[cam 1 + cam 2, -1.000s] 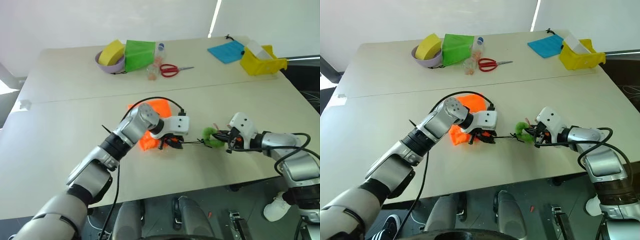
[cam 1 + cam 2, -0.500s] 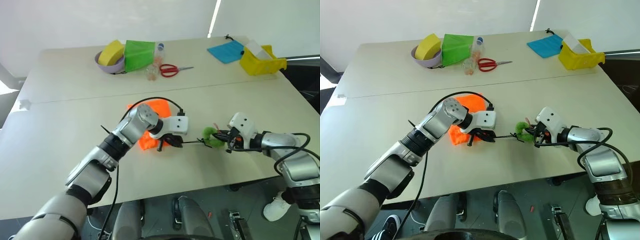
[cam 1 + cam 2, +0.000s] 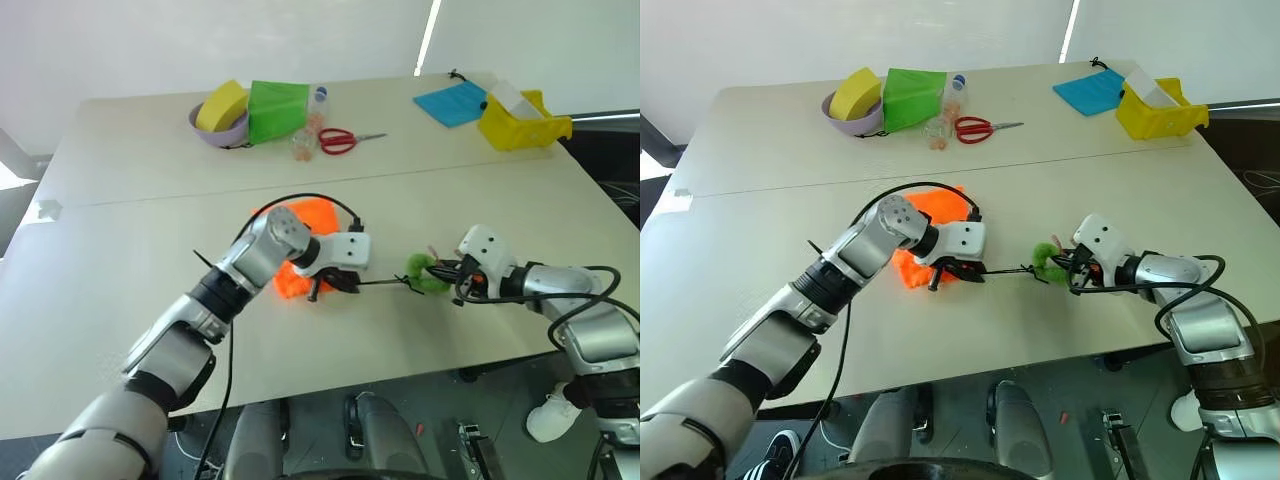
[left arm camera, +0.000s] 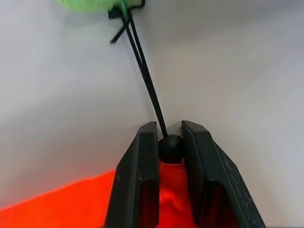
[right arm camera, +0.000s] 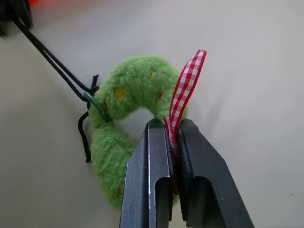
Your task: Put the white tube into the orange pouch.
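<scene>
Here, near the front edge of the table (image 3: 120, 300), the left gripper (image 4: 170, 142) had its fingers pinched on the small black bead (image 4: 170, 148) at the mouth of the orange pouch (image 3: 300, 222), which lay flat just behind it. From the bead the thin black cord (image 3: 385, 284) ran taut across the tabletop to the green fuzzy tuft (image 5: 128, 102) (ring-shaped, with a red-and-white checked ribbon (image 5: 186, 88) on it). The right gripper (image 5: 173, 135) was clamped narrow on that ribbon, the tuft resting on the table beside its fingers. The white tube could not be made out anywhere, so whether it sat inside the pouch I cannot tell. Further back stood a purple bowl (image 3: 222, 133) holding a yellow sponge (image 3: 222, 104), touching a green pouch (image 3: 277, 108); red-handled scissors (image 3: 342, 139) lay beside them. At the far right were a blue pouch (image 3: 452, 102) and a yellow bin (image 3: 522, 126).
</scene>
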`<state>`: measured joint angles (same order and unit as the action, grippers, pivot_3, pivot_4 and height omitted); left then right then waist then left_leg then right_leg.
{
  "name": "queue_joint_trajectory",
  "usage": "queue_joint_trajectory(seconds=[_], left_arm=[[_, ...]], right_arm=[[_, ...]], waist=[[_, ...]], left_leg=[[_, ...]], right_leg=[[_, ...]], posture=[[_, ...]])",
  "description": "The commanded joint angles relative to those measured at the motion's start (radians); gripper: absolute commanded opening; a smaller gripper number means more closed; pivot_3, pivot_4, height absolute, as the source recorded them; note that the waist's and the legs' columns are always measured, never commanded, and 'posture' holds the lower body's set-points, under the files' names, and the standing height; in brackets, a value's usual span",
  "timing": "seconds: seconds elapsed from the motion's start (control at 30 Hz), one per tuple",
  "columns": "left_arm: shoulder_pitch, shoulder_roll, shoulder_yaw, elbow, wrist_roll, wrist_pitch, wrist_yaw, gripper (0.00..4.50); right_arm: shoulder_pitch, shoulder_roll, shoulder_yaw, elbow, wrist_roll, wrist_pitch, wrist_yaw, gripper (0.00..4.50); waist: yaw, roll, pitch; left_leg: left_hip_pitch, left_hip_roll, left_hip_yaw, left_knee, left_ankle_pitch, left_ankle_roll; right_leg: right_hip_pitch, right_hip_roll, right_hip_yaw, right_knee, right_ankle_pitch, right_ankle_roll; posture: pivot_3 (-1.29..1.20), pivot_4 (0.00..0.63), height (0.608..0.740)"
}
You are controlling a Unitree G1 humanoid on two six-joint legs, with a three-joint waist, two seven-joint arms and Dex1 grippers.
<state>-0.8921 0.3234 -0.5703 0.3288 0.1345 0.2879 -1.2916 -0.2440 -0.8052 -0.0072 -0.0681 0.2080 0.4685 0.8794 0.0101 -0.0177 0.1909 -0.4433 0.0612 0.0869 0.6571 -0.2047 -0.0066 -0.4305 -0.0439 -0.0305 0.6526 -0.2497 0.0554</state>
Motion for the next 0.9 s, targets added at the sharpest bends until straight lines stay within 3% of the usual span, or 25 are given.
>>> queue_joint_trajectory(seconds=[0.03,0.5,0.9], left_arm=[[0.010,0.025,0.008,-0.040,-0.002,-0.016,-0.017,0.23],[0.035,0.166,0.036,-0.087,-0.007,-0.116,-0.057,0.23],[0.133,0.330,0.117,-0.216,-0.115,-0.108,-0.141,0.23]], right_arm=[[-0.029,-0.023,-0.036,0.015,-0.012,-0.031,-0.008,0.00],[-0.076,-0.053,-0.040,0.124,-0.083,-0.083,-0.044,0.00],[-0.084,-0.069,-0.039,0.169,-0.113,-0.112,-0.054,0.00]], waist=[[0.000,0.000,0.000],[0.000,0.000,0.000],[-0.001,0.000,0.000]], left_leg=[[0.000,0.000,0.000,0.000,0.000,0.000],[0.000,0.000,0.000,0.001,0.000,0.000],[0.000,0.001,0.001,0.001,0.000,0.000]], right_leg=[[0.000,0.000,0.000,0.000,0.000,0.000],[0.000,0.000,0.000,0.001,0.000,0.000],[0.000,0.000,0.000,0.001,0.000,0.000]], posture=[[0.00,0.150,0.740],[0.00,0.150,0.740],[0.00,0.150,0.740]])
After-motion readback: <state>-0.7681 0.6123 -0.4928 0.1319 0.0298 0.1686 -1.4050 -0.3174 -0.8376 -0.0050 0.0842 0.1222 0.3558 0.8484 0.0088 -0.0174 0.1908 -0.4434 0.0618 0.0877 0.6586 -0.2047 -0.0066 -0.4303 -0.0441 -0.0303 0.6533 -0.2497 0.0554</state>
